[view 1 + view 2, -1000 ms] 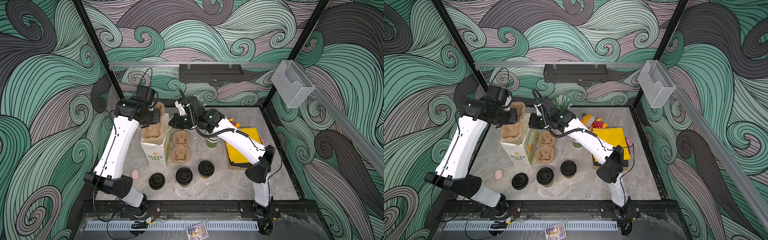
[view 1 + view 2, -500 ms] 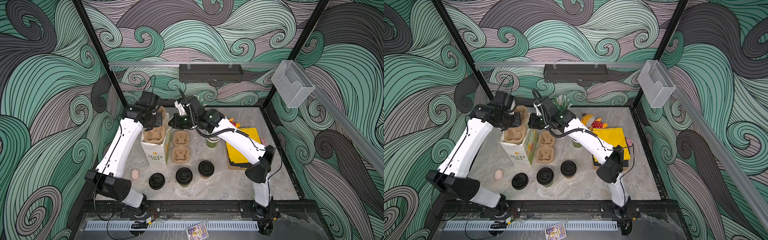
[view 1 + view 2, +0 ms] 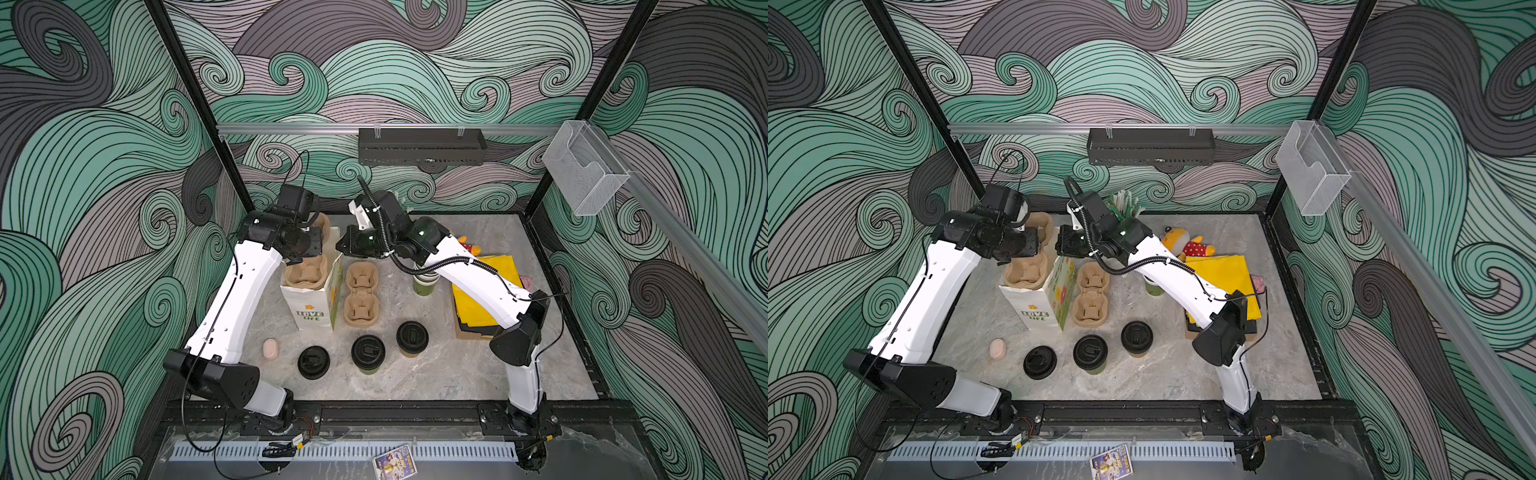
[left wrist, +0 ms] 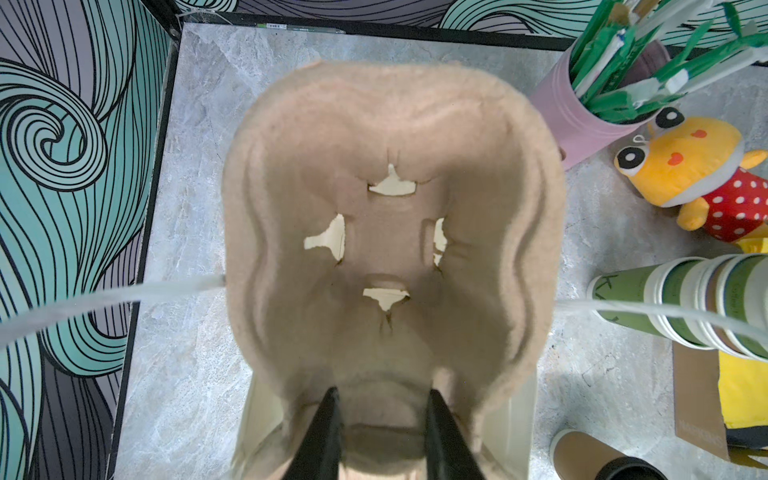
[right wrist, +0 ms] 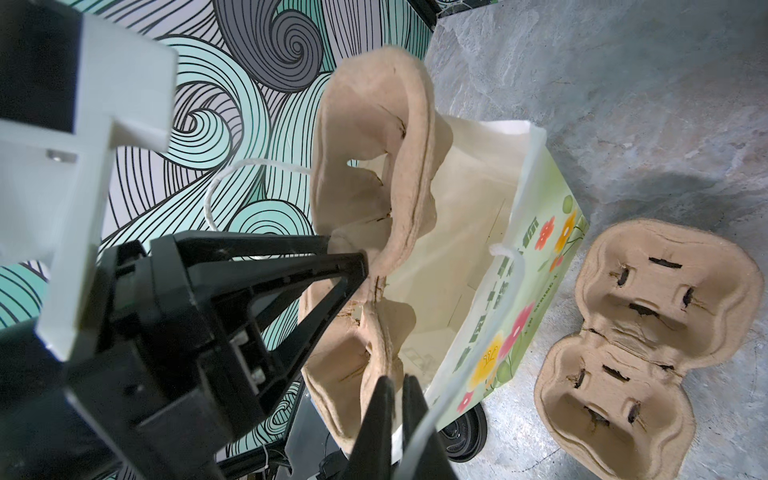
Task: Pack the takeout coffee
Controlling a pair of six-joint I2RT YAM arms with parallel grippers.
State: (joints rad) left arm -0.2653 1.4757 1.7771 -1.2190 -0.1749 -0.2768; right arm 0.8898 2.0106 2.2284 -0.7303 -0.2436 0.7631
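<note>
Both top views: pulp carrier (image 3: 305, 272) half inside the paper bag (image 3: 311, 316), so I judge I'm loading it. The green cup (image 3: 368, 353) and brown cup (image 3: 411, 337) stand lidded in front of the bag.

Left wrist: my left gripper (image 4: 382, 401), partly open, clamps the carrier's ridge.

Right wrist: my right gripper (image 5: 395, 388) is closed at the bag's rim, grip unclear.

Next: seat carrier level.

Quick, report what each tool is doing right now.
Left tool: closed, holding the cup carrier.
Right tool: closed, apparently pinching the rim of the paper bag.
</note>
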